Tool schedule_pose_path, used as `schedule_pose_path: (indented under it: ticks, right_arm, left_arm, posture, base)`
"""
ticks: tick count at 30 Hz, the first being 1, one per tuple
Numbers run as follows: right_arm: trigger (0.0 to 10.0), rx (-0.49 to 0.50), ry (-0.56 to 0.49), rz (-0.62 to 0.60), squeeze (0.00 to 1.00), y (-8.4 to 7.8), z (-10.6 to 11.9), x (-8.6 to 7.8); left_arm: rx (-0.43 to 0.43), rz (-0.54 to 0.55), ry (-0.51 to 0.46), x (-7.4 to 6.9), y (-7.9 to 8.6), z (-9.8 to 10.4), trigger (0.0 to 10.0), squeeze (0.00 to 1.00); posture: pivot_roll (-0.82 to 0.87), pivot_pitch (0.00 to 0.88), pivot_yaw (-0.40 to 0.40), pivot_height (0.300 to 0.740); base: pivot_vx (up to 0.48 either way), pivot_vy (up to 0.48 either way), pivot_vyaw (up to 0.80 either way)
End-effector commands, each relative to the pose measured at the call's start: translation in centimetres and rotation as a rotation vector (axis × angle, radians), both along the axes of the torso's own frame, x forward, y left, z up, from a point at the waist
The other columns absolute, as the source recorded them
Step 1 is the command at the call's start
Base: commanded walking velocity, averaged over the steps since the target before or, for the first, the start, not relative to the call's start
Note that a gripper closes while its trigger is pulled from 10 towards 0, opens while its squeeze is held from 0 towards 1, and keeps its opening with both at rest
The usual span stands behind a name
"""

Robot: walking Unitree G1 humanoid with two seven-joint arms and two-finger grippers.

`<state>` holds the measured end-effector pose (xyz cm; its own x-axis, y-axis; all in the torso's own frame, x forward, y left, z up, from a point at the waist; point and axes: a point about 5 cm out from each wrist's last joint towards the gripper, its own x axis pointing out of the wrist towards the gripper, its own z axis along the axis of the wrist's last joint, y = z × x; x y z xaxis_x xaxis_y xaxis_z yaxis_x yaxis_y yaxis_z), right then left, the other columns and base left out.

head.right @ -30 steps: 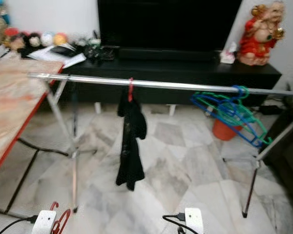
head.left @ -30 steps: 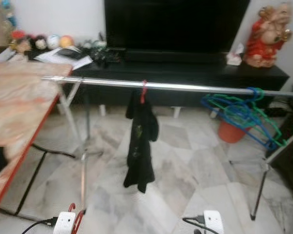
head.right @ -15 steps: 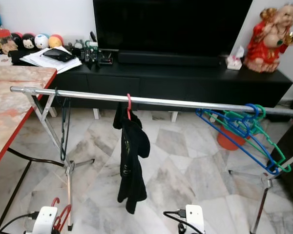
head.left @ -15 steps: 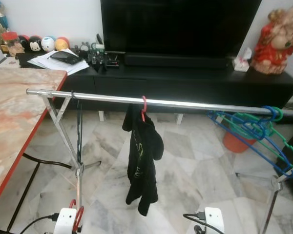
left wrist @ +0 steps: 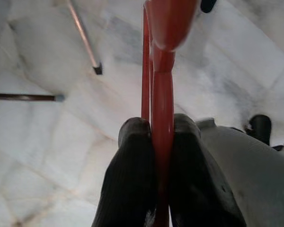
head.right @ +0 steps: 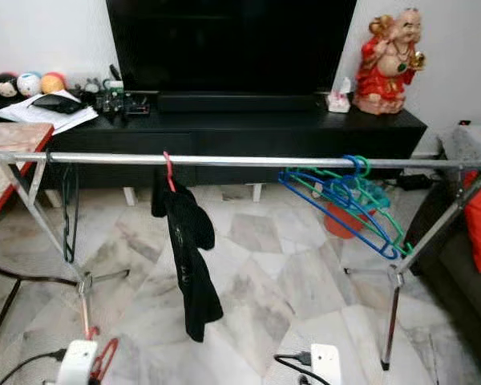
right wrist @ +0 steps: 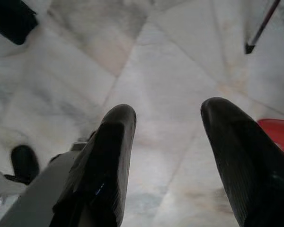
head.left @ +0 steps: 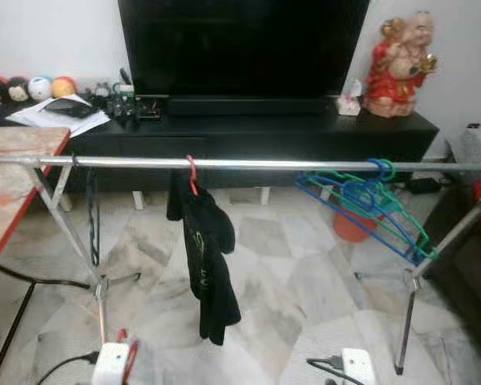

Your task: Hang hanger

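Left hand (left wrist: 155, 135) clamped on red hanger (left wrist: 162, 85), long axis running straight out beyond fingertips, low below clothes rail (head.left: 240, 164). Right hand (right wrist: 173, 123) spread open, holding nothing, above floor (right wrist: 146, 66).

Both head views are evenly and softly lit with no hard shadows — the white wall (head.right: 48, 32) is bright, the television (head.right: 228, 44) a flat black mass with no detail, and the metal rail (head.right: 248, 161) carries a pale sheen. They are fairly sharp, softening slightly toward the bottom edge. In the wrist views the marble floor (right wrist: 180, 61) is bright and washed-out, while the near red hanger (left wrist: 162, 71) and black fingers (right wrist: 109, 156) are blurred — too close for focus.
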<state>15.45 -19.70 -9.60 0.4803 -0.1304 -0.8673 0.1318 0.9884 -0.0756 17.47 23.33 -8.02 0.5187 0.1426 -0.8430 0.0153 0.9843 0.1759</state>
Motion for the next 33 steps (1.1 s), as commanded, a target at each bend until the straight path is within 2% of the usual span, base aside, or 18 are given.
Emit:
schedule_pose_path:
  ticks: [1,25,33]
  right_arm:
    - [10.0,0.009,-0.016,0.009,0.00,0.48,0.20,0.66]
    - [10.0,0.006,-0.014,0.021,0.00,0.47,0.20,0.66]
    - [10.0,0.004,-0.012,0.025,0.00,0.42,0.19,0.63]
  left_arm:
    - [0.019,-0.012,0.016,-0.20,0.46,0.01,10.0,0.00]
    - [0.025,-0.037,0.013,-0.12,0.43,0.05,10.0,0.00]
    - [0.018,-0.014,-0.022,-0.03,0.37,0.13,10.0,0.00]
  posture:
    - [0.02,0.000,-0.067,0.740]
    - [0.03,0.000,-0.071,0.740]
    - [0.03,0.000,-0.074,0.740]
  base:
    - [0.000,-0.439,0.00]
    - [0.000,-0.440,0.00]
    - [0.000,-0.087,0.00]
